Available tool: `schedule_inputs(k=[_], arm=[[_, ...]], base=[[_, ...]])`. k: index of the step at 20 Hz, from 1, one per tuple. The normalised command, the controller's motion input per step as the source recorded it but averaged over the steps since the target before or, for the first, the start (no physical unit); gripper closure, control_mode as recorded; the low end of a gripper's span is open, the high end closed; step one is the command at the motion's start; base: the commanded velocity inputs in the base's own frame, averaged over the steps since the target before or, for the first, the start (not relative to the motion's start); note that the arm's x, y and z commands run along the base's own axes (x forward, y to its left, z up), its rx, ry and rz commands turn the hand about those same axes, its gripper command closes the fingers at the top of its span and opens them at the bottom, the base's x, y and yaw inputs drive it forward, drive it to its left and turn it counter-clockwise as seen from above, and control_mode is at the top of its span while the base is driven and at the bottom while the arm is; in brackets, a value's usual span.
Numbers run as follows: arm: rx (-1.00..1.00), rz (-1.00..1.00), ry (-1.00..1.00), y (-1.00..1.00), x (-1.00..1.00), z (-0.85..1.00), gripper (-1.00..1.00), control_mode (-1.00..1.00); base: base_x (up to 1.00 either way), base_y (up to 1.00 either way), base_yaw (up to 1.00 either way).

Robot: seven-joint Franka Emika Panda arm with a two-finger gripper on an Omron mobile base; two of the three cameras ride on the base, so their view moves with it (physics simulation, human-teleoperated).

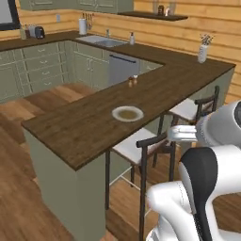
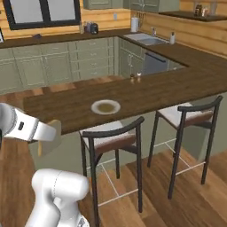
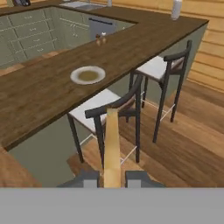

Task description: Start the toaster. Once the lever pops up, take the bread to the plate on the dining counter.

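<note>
My gripper [image 3: 112, 178] is shut on the bread [image 3: 112, 144], a pale tan slice seen edge-on that sticks out between the two fingertips. From the right base, the gripper [image 2: 45, 133] holds the bread [image 2: 53, 136] in the air off the near left end of the dining counter [image 2: 146, 91], below its top. The off-white plate [image 3: 88, 75] lies on the dark wood top, ahead and to the left of the slice, with a brownish centre. The plate [image 1: 127, 113] [image 2: 105, 106] sits near the counter's near edge. The toaster [image 2: 91, 28] stands far off on the back wall counter.
Two dark-framed stools [image 2: 111, 137] [image 2: 186, 117] with white seats stand against the island's near side, the nearer one [image 3: 109, 107] just ahead of the held slice. Small shakers [image 1: 132, 81] and a white vase [image 1: 203, 52] stand farther along the top. A sink [image 1: 101, 41] is at the back.
</note>
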Motion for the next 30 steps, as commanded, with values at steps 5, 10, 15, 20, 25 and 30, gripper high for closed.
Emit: schedule_inputs(k=[5, 10, 15, 20, 25, 30], arm=[[0.00, 0.00, 0.00, 0.00, 0.00, 0.00, 1.00, 1.00], [0.00, 0.00, 0.00, 0.00, 0.00, 0.00, 1.00, 1.00], [0.00, 0.00, 0.00, 0.00, 0.00, 0.00, 1.00, 1.00], [0.00, 0.00, 0.00, 0.00, 0.00, 0.00, 1.00, 1.00], [0.00, 0.00, 0.00, 0.00, 0.00, 0.00, 1.00, 1.00], [0.00, 0.00, 0.00, 0.00, 0.00, 0.00, 1.00, 1.00]], base=[[0.15, -0.54, 0.73], [0.12, -0.58, 0.55], [0.03, -0.65, 0.33], [0.03, -0.89, 0.20], [0.12, -0.70, 0.08], [0.39, -0.39, 0.08]])
